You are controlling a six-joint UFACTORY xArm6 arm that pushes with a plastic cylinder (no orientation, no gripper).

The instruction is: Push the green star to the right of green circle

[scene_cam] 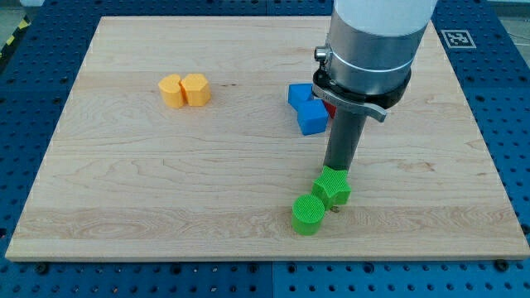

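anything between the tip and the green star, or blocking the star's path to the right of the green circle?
Nothing visible. My tip sits right at the top edge of the green star, no block between them. The star touches the green circle on its upper right. The board to the circle's right holds no block; the blue blocks lie farther toward the view's top.

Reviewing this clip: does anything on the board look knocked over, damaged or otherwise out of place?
Nothing stands out. The green star and green circle sit flat and touching, star to the upper right. My tip is at the star's top edge. Two orange blocks and the blue blocks rest in tidy clusters; a red block is mostly hidden behind the arm.
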